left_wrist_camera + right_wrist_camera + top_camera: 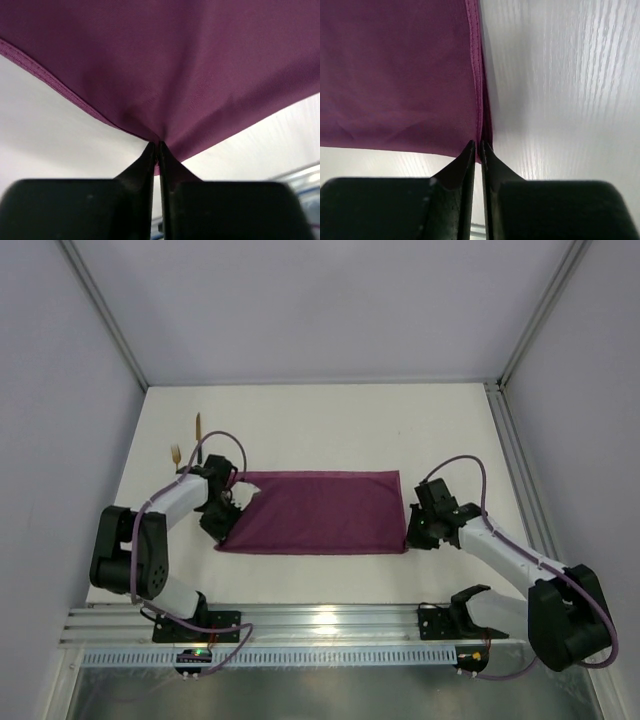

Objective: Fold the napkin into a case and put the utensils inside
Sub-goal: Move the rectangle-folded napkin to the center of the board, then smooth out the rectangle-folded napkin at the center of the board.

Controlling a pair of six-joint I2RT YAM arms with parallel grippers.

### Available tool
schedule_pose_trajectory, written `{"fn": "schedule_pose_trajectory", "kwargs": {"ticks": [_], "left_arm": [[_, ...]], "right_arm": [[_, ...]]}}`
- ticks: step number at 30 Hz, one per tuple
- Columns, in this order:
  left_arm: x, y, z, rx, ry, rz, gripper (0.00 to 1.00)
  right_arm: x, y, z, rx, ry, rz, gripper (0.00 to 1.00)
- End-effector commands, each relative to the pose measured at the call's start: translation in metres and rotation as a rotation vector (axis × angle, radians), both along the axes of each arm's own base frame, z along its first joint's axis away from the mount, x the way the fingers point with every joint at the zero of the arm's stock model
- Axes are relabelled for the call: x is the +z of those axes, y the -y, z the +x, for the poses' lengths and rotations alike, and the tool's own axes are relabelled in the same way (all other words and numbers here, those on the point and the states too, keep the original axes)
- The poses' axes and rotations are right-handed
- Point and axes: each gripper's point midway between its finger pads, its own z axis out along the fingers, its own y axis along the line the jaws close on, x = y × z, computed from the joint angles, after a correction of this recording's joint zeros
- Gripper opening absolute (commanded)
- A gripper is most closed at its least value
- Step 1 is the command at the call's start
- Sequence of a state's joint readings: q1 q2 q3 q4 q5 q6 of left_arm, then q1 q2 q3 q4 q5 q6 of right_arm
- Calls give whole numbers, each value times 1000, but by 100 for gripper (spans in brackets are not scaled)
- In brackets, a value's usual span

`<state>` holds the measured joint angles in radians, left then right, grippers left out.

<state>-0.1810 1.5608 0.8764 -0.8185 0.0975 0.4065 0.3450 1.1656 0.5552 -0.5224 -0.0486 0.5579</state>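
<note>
The magenta-purple napkin (315, 512) lies folded as a wide rectangle in the middle of the white table. My left gripper (226, 521) is at its near left corner, shut on the cloth, and the napkin (190, 70) puckers up into the fingertips (150, 152). At the near right corner my right gripper (409, 537) is shut on the hemmed edge of the napkin (395, 75). The gold fork (176, 455) and gold knife (198, 426) lie at the far left of the table, behind my left arm.
A metal rail (330, 625) runs along the near edge between the arm bases. Grey walls close in the table on the left, right and far sides.
</note>
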Motion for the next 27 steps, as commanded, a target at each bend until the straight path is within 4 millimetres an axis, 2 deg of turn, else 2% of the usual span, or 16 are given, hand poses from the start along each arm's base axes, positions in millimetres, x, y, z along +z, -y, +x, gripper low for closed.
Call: {"fn": "schedule_pose_trajectory", "kwargs": {"ticks": [1,2,3,5,7,10,11,12,13,14,16,17,19,20,23,27], "left_arm": [[18,-8,-40,-40,-76,3,10],[23,-10,-45,-43,-88,11,31],[30,-12,-41,-41,-64,23,39],[45,-14,-30,-32,4,28,54],[67,-11,1,11,97,2,57],[92,-17,61,119,262,-23,51],[86,-19,75,168,264,-22,39],[87,-21,97,195,315,-28,33],[92,-21,114,209,348,-35,30],[78,-20,123,218,319,-33,27],[75,-19,149,229,360,-40,26],[61,-19,155,229,337,-31,26],[56,-18,171,219,358,-37,28],[42,-20,174,212,332,-25,28],[33,-19,186,212,321,-46,31],[17,-15,187,230,263,-111,30]], "right_arm": [[9,5,-24,-57,-27,-15,14],[14,6,-25,-56,-18,-13,17],[21,5,-22,-52,8,-8,19],[45,9,-2,-34,101,-44,30],[69,8,24,-11,174,-75,40],[88,7,64,72,278,-115,43],[94,0,88,95,313,-89,43],[96,0,100,137,336,-97,38],[96,1,111,137,350,-97,33],[98,-11,128,168,365,-39,29],[102,-5,151,173,397,-27,25],[93,-5,161,179,386,-35,25],[92,-4,176,205,397,-67,26],[81,-6,179,221,370,-68,26],[75,-9,191,258,369,-77,26],[56,-8,197,272,323,-99,28]]}}
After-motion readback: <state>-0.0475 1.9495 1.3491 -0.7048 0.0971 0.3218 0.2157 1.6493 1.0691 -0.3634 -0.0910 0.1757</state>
